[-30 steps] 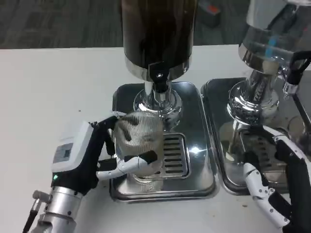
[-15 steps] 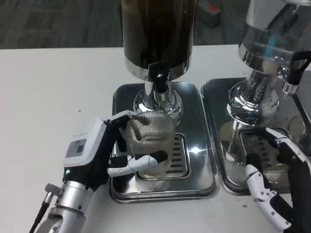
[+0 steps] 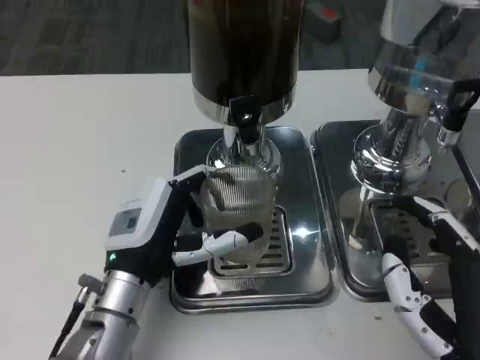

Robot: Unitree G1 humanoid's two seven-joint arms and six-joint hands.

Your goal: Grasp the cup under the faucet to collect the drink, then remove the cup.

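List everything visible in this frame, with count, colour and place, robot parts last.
cup: one, clear ribbed, under the dark dispenser's faucet, over the drip grate
faucets: two, black and chrome, one on each dispenser
dark dispenser: one, top centre
clear dispenser: one, chrome base, top right
trays: two, shiny metal, one under each dispenser
table: one, white
left hand: one, white and black, fingers around the cup
right hand: one, white and black, lower right, holding nothing

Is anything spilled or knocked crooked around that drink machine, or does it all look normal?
Nothing stands out. The left hand holds the ribbed clear cup upright over the drip tray, beneath the dark dispenser's faucet. No puddle is visible on the tray or the white table.
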